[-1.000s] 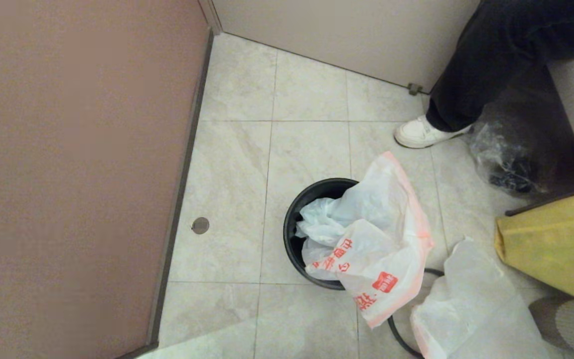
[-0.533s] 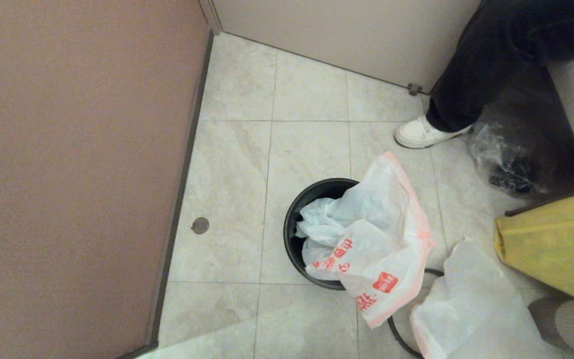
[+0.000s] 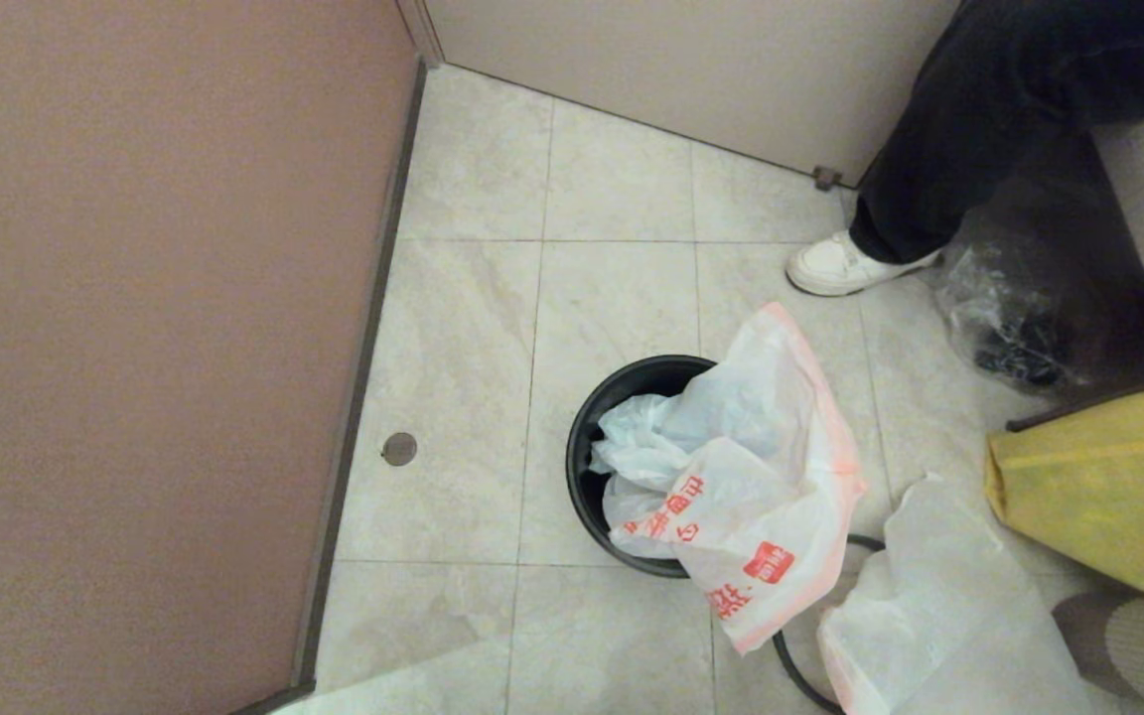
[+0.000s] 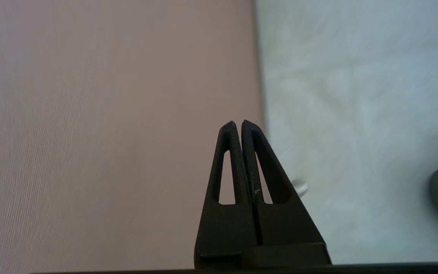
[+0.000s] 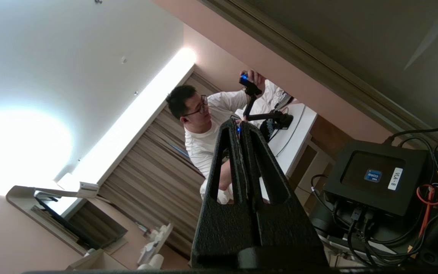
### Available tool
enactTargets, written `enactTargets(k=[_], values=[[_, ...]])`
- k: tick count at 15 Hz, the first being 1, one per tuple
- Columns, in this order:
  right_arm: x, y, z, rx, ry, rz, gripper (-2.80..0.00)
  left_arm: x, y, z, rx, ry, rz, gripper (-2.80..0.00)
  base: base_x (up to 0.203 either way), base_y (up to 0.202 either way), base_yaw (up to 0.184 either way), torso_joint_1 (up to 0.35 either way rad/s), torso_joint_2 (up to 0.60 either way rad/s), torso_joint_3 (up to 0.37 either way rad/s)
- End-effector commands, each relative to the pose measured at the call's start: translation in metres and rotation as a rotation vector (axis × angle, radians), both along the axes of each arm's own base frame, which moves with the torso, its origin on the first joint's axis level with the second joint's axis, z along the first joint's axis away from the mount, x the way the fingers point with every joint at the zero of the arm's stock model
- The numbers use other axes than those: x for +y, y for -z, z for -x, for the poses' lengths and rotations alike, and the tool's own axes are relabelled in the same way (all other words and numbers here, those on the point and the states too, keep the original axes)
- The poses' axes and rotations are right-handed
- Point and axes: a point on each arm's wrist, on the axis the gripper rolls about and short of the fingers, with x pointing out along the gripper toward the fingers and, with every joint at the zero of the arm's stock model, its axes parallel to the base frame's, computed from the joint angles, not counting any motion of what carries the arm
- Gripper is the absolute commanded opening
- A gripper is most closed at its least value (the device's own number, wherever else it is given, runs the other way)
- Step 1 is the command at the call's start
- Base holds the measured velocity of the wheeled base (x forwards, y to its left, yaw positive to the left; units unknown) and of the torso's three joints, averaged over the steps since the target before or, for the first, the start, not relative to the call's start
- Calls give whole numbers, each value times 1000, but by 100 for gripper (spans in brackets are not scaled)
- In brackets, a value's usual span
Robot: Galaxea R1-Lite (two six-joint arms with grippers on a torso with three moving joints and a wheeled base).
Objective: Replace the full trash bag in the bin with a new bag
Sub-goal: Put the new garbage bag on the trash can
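The new bag (image 3: pixel 741 497) drapes over the bin (image 3: pixel 587 477). Left gripper (image 4: pixel 237 123) and right gripper (image 5: pixel 238 123) are clenched, empty.

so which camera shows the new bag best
The head view: the new bag lies draped over the bin, red print showing. The left wrist view shows only wall, floor and a bit of the bin; the right wrist view points at the room, no bag.

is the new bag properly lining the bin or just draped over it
Just draped. The new bag lies crumpled across the bin, one part inside, most spilling over the near right rim onto the floor; the far left rim is bare.
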Motion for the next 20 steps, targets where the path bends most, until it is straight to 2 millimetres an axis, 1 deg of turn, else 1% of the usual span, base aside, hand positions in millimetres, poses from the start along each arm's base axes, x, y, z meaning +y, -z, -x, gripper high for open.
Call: enactTargets(k=[1,3,4,6,9,11,13,14,15,17,20], values=[[-5,-1,5,5,-38,-36,-280,5,18,-3,37,1,13,-280,0,0,0,0,0,0],[-8,-1,8,-4,-38,-45,-280,6,29,-4,52,7,32,-280,0,0,0,0,0,0],[-9,-1,9,-7,-37,-47,-280,7,30,-4,49,4,26,-280,0,0,0,0,0,0],[-9,-1,9,-5,-35,-45,-280,10,28,-5,34,-34,14,-280,0,0,0,0,0,0],[-8,-1,8,-5,-23,-45,-280,9,28,-5,29,-31,22,-280,0,0,0,0,0,0],[-11,0,10,-11,-8,-50,-280,6,22,-3,11,-27,27,-280,0,0,0,0,0,0],[-20,1,21,-62,71,-90,-280,6,15,-3,-10,-20,70,-280,0,0,0,0,0,0],[-21,3,24,-70,121,-94,-280,8,13,-4,-11,-19,76,-280,0,0,0,0,0,0],[-22,5,25,-79,180,-96,-280,8,11,-4,-15,-18,70,-280,0,0,0,0,0,0],[-24,8,35,-132,328,-119,-280,9,11,-4,-15,-20,73,-280,0,0,0,0,0,0],[-20,9,47,-195,564,-127,-280,9,11,-5,-16,-20,73,-280,0,0,0,0,0,0]])
